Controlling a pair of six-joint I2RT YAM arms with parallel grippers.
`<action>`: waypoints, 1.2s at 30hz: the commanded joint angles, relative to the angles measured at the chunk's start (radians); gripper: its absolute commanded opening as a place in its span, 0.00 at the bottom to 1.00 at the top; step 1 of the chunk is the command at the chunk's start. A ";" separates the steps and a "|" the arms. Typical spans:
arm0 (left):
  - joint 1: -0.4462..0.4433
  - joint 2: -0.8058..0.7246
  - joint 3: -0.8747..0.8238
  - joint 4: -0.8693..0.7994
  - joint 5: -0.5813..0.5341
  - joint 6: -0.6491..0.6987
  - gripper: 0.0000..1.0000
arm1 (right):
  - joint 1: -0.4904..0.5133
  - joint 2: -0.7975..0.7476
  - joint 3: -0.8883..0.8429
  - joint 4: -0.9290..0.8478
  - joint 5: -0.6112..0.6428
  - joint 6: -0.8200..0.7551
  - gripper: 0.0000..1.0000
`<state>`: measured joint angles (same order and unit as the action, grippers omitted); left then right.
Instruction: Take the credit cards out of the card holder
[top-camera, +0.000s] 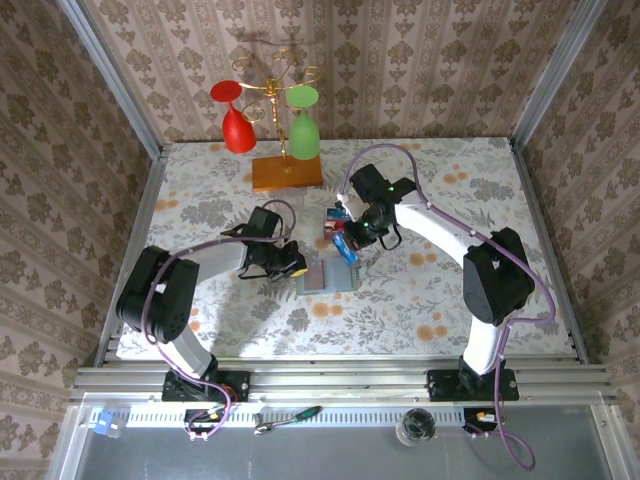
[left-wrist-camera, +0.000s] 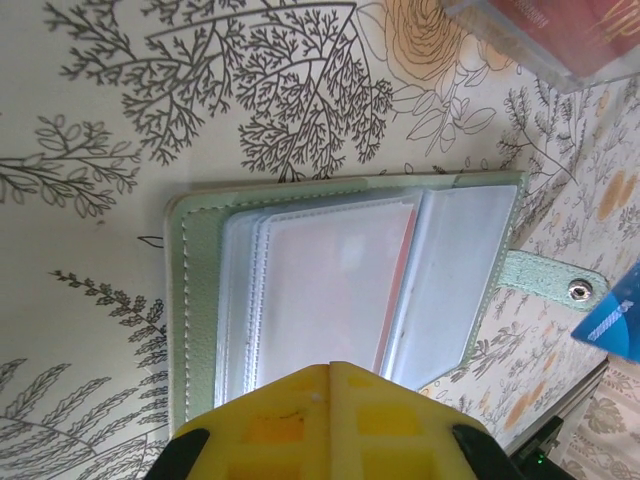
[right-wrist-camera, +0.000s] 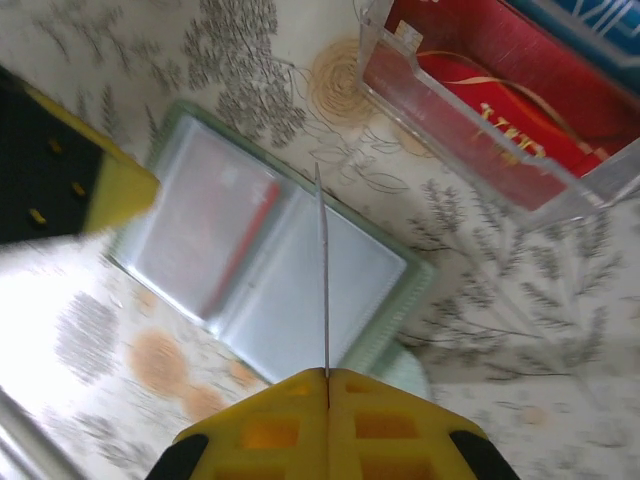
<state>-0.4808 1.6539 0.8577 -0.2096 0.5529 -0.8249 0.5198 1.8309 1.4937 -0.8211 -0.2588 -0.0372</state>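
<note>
Clear box (right-wrist-camera: 585, 185) nr holder (right-wrist-camera: 250, 250); card (top-camera: 345, 250) gripped

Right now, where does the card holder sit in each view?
Top external: card holder, lying open, just below picture centre.
Left wrist: card holder at frame centre.
Right wrist: card holder left of centre.
Shared landmark: clear box, close beside the holder.

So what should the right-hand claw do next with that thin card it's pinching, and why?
Probably carry the thin blue card over to the clear plastic box and let go. The right gripper is shut on it, already clear of the open pale green card holder, and the box holds red cards.
</note>
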 joint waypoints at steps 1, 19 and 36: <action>0.018 -0.041 -0.016 -0.011 -0.003 0.024 0.00 | 0.001 0.020 0.030 -0.126 0.096 -0.332 0.00; 0.067 -0.062 -0.025 -0.057 -0.010 0.043 0.00 | -0.039 0.281 0.505 -0.336 0.192 -0.766 0.00; 0.075 -0.054 -0.024 -0.063 -0.009 0.036 0.00 | -0.070 0.521 0.889 -0.423 0.200 -0.823 0.00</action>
<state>-0.4129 1.6142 0.8444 -0.2554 0.5491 -0.8066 0.4534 2.3207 2.3436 -1.1980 -0.0772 -0.8349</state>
